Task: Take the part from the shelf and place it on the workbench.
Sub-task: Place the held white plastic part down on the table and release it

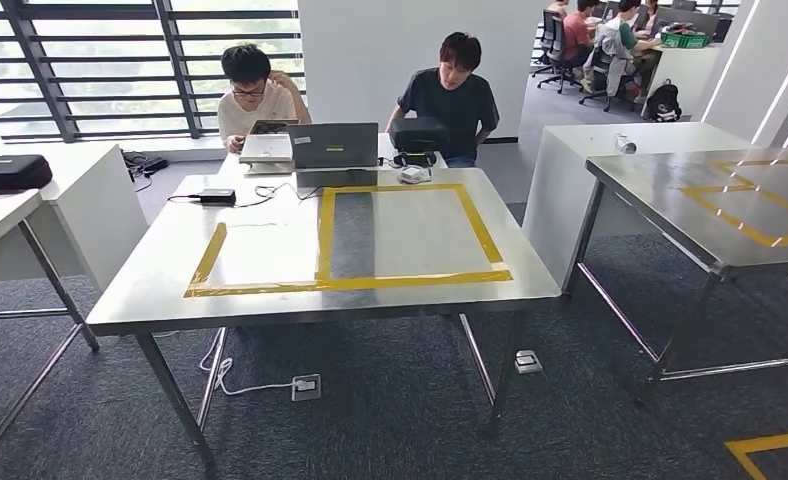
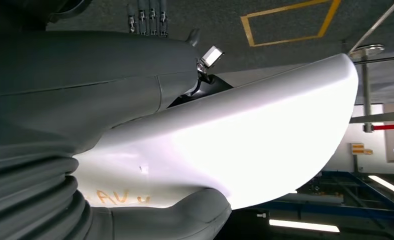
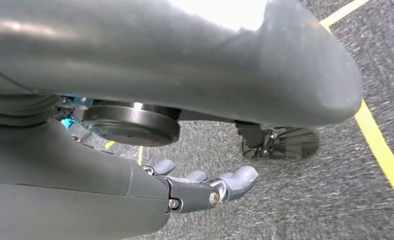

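Observation:
The workbench (image 1: 270,300), a steel table with a yellow tape frame (image 1: 410,280) on its top, stands straight ahead in the head view. In the left wrist view a large curved white part (image 2: 245,135) with faint orange letters lies against my left hand (image 2: 150,220). The thick grey thumb presses on the part's edge, and the part hides the other fingers. In the right wrist view my right hand (image 3: 200,187) hangs over the grey carpet with its fingers stretched out and nothing in them.
Two people (image 1: 255,95) sit behind the workbench with laptops (image 1: 332,145) and small devices along its far edge. A second taped steel table (image 1: 710,200) stands to the right and a white desk (image 1: 30,210) to the left. A floor socket (image 1: 306,386) and cable lie under the bench.

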`<state>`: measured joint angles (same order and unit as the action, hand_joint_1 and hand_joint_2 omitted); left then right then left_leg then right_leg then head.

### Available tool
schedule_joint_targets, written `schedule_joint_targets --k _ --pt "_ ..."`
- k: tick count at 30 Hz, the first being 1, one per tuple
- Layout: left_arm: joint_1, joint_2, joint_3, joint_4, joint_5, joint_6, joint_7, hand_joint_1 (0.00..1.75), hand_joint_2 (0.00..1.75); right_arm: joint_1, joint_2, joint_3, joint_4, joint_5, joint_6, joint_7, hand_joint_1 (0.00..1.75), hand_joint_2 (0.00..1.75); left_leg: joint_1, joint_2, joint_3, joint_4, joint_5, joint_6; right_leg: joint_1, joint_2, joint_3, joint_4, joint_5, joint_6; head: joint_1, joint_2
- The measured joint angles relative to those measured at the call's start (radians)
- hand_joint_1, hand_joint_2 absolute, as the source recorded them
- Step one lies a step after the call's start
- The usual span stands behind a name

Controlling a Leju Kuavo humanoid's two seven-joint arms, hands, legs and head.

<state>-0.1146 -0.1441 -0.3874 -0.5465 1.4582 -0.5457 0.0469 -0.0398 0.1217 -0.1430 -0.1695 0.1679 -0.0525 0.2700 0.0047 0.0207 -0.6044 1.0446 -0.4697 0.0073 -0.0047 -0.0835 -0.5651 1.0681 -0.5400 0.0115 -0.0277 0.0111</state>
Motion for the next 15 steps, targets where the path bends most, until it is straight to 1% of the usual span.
schedule_joint_targets --k 1,2,3,4,5,6,7,8,9,10,11,13,14,15 --pt "-0.006 -0.002 0.000 0.000 -0.002 -0.001 -0.002 1.75 1.75 0.000 0.000 -0.002 0.000 -0.001 -0.001 0.000 0.00 0.00 0.003 -0.009 0.001 -0.002 0.002 0.006 -0.003 0.031 -0.022 0.047 -0.027 0.005 0.002 0.000" --pt "-0.013 -0.002 0.001 -0.001 -0.005 -0.002 -0.007 1.75 1.75 0.001 0.000 -0.004 0.000 -0.002 -0.004 0.000 0.00 0.00 0.003 -0.019 -0.001 -0.002 0.003 0.009 -0.004 0.059 -0.053 0.113 -0.058 0.007 0.005 0.000" --pt "-0.019 -0.001 0.003 -0.003 -0.009 -0.002 -0.014 1.75 1.75 0.003 0.000 -0.008 0.000 -0.006 -0.008 0.000 0.00 0.00 0.003 -0.029 -0.002 -0.002 0.004 0.012 -0.005 0.073 -0.089 0.185 -0.085 0.008 0.007 0.000" --pt "-0.025 0.001 0.006 -0.007 -0.013 -0.002 -0.021 1.75 1.75 0.005 0.000 -0.012 0.000 -0.009 -0.012 0.000 0.00 0.00 0.003 -0.038 -0.002 -0.001 0.005 0.013 -0.005 0.077 -0.119 0.239 -0.098 0.008 0.009 0.000" --pt "-0.028 0.005 0.012 -0.012 -0.017 0.001 -0.025 1.75 1.75 0.006 0.000 -0.015 0.000 -0.013 -0.016 0.000 0.00 0.00 0.003 -0.047 -0.002 -0.001 0.005 0.013 -0.005 0.079 -0.132 0.258 -0.091 0.008 0.010 0.000" --pt "-0.031 0.009 0.019 -0.019 -0.022 0.005 -0.029 1.75 1.75 0.006 0.000 -0.020 0.000 -0.019 -0.019 0.000 0.00 0.00 0.003 -0.054 -0.001 0.000 0.005 0.013 -0.006 0.079 -0.126 0.237 -0.066 0.006 0.011 0.000" --pt "-0.035 0.012 0.027 -0.029 -0.030 0.008 -0.035 1.75 1.75 0.005 0.000 -0.026 0.000 -0.030 -0.022 0.000 0.00 0.00 0.004 -0.061 0.000 0.002 0.004 0.012 -0.007 0.079 -0.103 0.180 -0.028 0.004 0.012 0.000" --pt "-0.041 0.016 0.035 -0.041 -0.042 0.010 -0.044 1.75 1.75 0.003 0.000 -0.035 0.000 -0.045 -0.027 0.000 0.00 0.00 0.004 -0.066 0.000 0.003 0.004 0.009 -0.009 0.083 -0.073 0.109 0.006 0.002 0.014 0.000" --pt "-0.049 0.020 0.045 -0.055 -0.057 0.011 -0.058 1.75 1.75 0.001 0.001 -0.046 0.000 -0.064 -0.031 0.000 0.00 0.00 0.003 -0.072 -0.003 0.007 0.004 0.004 -0.010 0.088 -0.047 0.046 0.030 0.001 0.015 0.000" --pt "-0.058 0.026 0.055 -0.073 -0.073 0.013 -0.074 1.75 1.75 0.000 0.003 -0.058 0.000 -0.080 -0.035 -0.001 0.00 0.00 0.001 -0.076 -0.007 0.008 0.005 -0.003 -0.010 0.092 -0.030 0.004 0.043 -0.001 0.015 0.000" --pt "-0.066 0.035 0.068 -0.099 -0.092 0.018 -0.091 1.75 1.75 0.000 0.004 -0.069 0.000 -0.091 -0.037 -0.001 0.00 0.00 -0.001 -0.078 -0.011 0.010 0.005 -0.006 -0.010 0.097 -0.025 -0.015 0.046 -0.001 0.015 0.000" --pt "-0.071 0.062 0.100 -0.178 -0.136 0.040 -0.127 1.75 1.75 0.003 0.006 -0.086 0.000 -0.095 -0.032 -0.002 0.00 0.00 -0.002 -0.077 -0.014 0.007 0.008 -0.001 -0.009 0.099 -0.026 -0.020 0.050 -0.002 0.014 0.000" --pt "-0.067 0.077 0.122 -0.231 -0.159 0.055 -0.141 1.75 1.75 0.005 0.007 -0.090 0.000 -0.092 -0.028 -0.002 0.00 0.00 -0.002 -0.076 -0.014 0.005 0.009 0.004 -0.009 0.101 -0.026 -0.021 0.052 -0.003 0.013 0.000" --pt "-0.059 0.092 0.146 -0.287 -0.181 0.071 -0.149 1.75 1.75 0.006 0.007 -0.093 0.000 -0.087 -0.023 -0.002 0.00 0.00 -0.002 -0.074 -0.013 0.001 0.011 0.003 -0.008 0.102 -0.026 -0.021 0.052 -0.005 0.012 0.000"
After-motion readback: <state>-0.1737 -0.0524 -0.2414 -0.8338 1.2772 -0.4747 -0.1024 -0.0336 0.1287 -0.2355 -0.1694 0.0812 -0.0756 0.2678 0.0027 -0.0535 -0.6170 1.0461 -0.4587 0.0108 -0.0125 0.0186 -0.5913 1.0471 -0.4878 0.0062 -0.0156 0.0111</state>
